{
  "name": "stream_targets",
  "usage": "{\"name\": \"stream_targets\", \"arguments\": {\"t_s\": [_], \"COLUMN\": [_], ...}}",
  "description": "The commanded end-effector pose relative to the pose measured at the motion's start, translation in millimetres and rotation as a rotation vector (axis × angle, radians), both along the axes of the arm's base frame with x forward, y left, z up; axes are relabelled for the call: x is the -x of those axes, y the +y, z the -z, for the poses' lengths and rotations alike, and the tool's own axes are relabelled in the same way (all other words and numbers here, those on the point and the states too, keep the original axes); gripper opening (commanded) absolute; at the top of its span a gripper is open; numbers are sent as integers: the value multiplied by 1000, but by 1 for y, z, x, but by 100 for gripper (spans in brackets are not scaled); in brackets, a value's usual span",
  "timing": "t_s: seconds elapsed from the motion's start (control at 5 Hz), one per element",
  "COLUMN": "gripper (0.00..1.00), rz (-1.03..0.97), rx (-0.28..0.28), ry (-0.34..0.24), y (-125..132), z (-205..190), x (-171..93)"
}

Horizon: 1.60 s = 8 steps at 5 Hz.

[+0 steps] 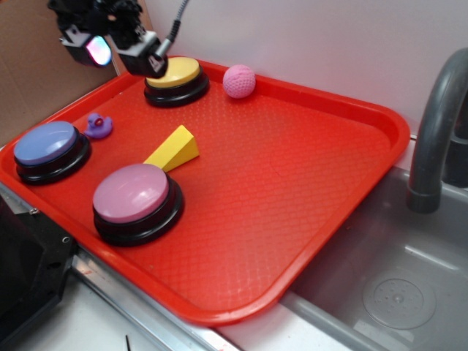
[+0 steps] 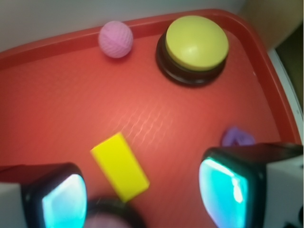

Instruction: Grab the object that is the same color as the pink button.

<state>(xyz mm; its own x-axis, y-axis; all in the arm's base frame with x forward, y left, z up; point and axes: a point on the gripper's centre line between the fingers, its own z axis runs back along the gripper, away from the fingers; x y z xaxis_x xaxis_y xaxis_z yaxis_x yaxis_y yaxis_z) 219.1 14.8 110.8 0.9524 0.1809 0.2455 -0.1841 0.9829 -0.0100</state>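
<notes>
A small pink knitted ball (image 1: 239, 80) lies at the far edge of the red tray (image 1: 292, 183), right of the yellow button (image 1: 175, 79); in the wrist view the ball (image 2: 115, 39) is at the top left. The large pink button (image 1: 133, 196) on a black base stands at the tray's near left; only its blurred edge (image 2: 111, 221) shows in the wrist view. My gripper (image 1: 121, 45) hangs open and empty high above the tray's far left corner, well left of the ball. Its two fingers (image 2: 221, 192) show wide apart in the wrist view.
A blue-purple button (image 1: 47, 148) and a tiny purple duck (image 1: 98, 126) sit at the tray's left. A yellow wedge (image 1: 174, 148) lies between the buttons. A grey sink (image 1: 380, 292) with a faucet (image 1: 435, 124) is to the right. A wall runs behind.
</notes>
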Motion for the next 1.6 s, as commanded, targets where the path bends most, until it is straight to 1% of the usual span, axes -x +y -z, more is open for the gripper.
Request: {"name": "stream_targets", "arguments": {"t_s": [0.0,0.2,0.4,0.6,0.8,1.0,1.2,1.4], "gripper": [100,100,100,100,100,100,100,100], "rz": [130,154,168,200,238,236,244,254], "rx": [-79,-74,-87,-71,-64,-75,-69,-60], "ry": [-86,-80,-85,-141,-162,-167,-146,-125], "y": [14,12,7,2,-2,-3,-3,-1], "z": [27,37,49,48,47,41,44,52], "x": [-71,-96,-122,-119,-118,-112,-115,-125]}}
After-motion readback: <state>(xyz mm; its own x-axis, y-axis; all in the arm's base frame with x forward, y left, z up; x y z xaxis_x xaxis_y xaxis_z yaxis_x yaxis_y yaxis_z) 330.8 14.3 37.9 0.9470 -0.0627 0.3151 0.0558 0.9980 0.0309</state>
